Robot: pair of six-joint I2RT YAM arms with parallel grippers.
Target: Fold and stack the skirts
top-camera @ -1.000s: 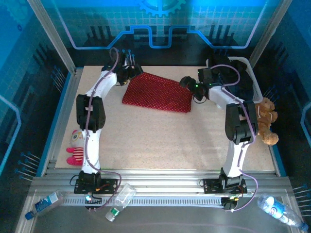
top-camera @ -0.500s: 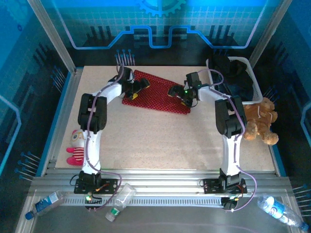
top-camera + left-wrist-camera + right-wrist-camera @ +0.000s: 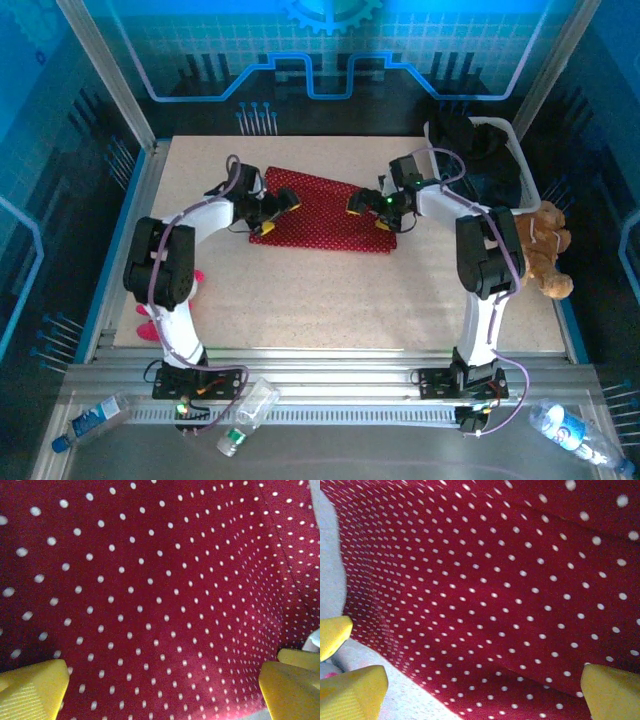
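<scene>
**Step in hand.** The approach to a first fold of the red skirt. No fold is made yet and nothing is stacked.

**Left.** The left fingers stand spread wide, low over the skirt's left end. In the left wrist view the two yellow tips sit well apart with flat dotted cloth between them, and nothing is pinched. Whether they touch the cloth cannot be told.

**Centre.** The skirt lies flat on the far half of the table, between the two arms. Its long axis runs across the table from left to right, with the right end a little nearer the arm bases than the left. Which end is waist and which is hem cannot be told with confidence.

**Right.** The right fingers are likewise spread wide over the skirt's right end, gripping nothing. The right wrist view shows the cloth's border with bare table beside it at lower left.

**Far right.** A white basket holds dark cloth, and its kind is not discernible.

**Next move, in my judgement.** Both pairs of fingers need to settle on the same long edge, one at each end, and close on the cloth. They would then lift together and carry that edge across the short axis, so the crease runs along the long axis. Unequal grips or uneven travel would skew the fold.
</scene>
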